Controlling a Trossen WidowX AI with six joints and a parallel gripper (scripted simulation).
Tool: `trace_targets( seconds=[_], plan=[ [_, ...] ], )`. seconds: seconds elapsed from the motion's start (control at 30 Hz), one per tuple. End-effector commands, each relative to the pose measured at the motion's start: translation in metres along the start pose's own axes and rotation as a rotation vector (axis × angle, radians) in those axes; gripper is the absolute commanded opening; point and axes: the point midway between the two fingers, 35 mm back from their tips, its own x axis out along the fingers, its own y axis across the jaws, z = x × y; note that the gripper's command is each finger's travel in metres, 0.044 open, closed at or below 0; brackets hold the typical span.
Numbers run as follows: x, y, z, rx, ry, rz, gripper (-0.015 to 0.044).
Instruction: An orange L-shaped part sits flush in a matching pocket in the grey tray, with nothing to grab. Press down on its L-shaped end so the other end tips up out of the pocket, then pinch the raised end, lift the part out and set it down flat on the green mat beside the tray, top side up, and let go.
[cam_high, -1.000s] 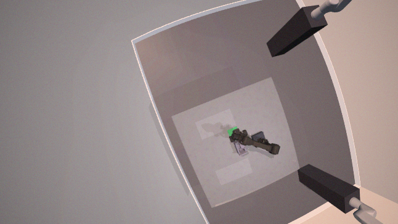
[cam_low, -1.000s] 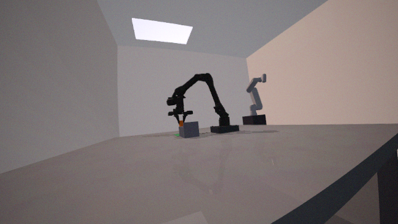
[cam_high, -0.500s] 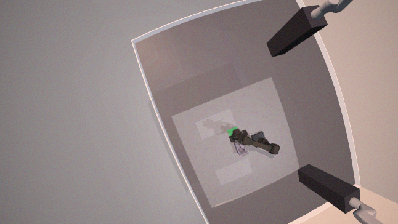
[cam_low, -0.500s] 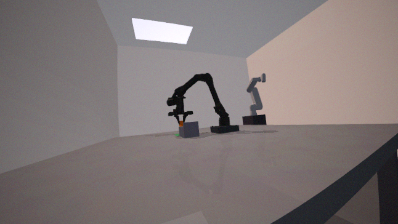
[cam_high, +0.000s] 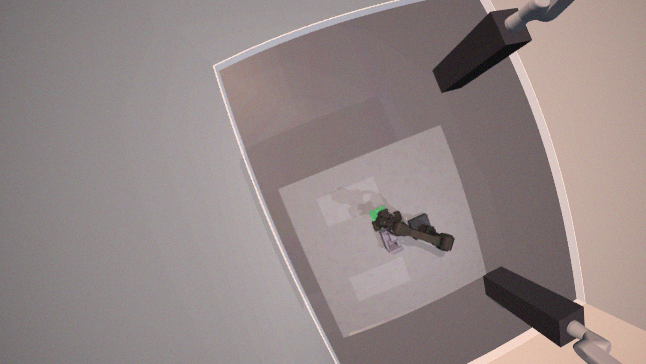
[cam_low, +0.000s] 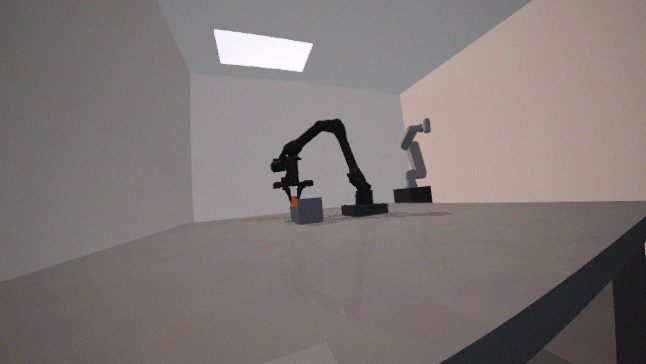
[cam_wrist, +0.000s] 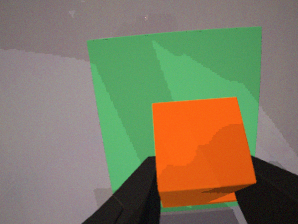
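The orange part (cam_low: 294, 200) (cam_wrist: 197, 135) is between the fingers of my gripper (cam_low: 295, 198) (cam_wrist: 192, 162), which is shut on it. In the wrist view its square end face points toward the camera, so the part stands roughly upright. The green mat (cam_high: 378, 213) (cam_low: 287, 220) (cam_wrist: 120, 85) lies under and beyond it. In the exterior view the tray hides the part's lower end, so I cannot tell whether it touches the mat. The grey tray (cam_high: 395, 249) (cam_low: 310, 212) (cam_wrist: 200, 217) is right beside the mat, and part of its pocket shows in the top view.
My arm's dark base (cam_high: 419, 220) (cam_low: 365, 209) stands near the tray. Another arm on a dark block (cam_low: 413, 195) stands farther back. Two dark blocks (cam_high: 475, 55) (cam_high: 535, 307) with pale arms are at the right in the top view.
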Motion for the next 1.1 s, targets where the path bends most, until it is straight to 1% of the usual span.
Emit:
trace_targets(
  seconds=[0.0, 0.1, 0.2, 0.23, 0.3, 0.37, 0.53, 0.57, 1.07],
  plan=[
    [0.000, 0.000, 0.000, 0.000, 0.000, 0.000, 0.0236],
    [-0.013, 0.001, 0.001, -0.001, 0.000, -0.001, 0.0315],
    [-0.041, 0.002, 0.002, -0.003, 0.001, -0.003, 0.0394],
    [-0.053, 0.002, 0.002, -0.003, 0.001, -0.004, 0.0400],
    [-0.077, 0.001, 0.001, -0.005, 0.002, -0.006, 0.0400],
    [-0.085, 0.000, 0.000, -0.005, 0.003, -0.007, 0.0400],
    [-0.085, 0.000, 0.000, -0.005, 0.003, -0.007, 0.0400],
    [-0.080, 0.001, 0.001, -0.007, 0.001, -0.002, 0.0400],
    [-0.080, 0.001, 0.001, -0.007, 0.001, -0.002, 0.0400]
  ],
)
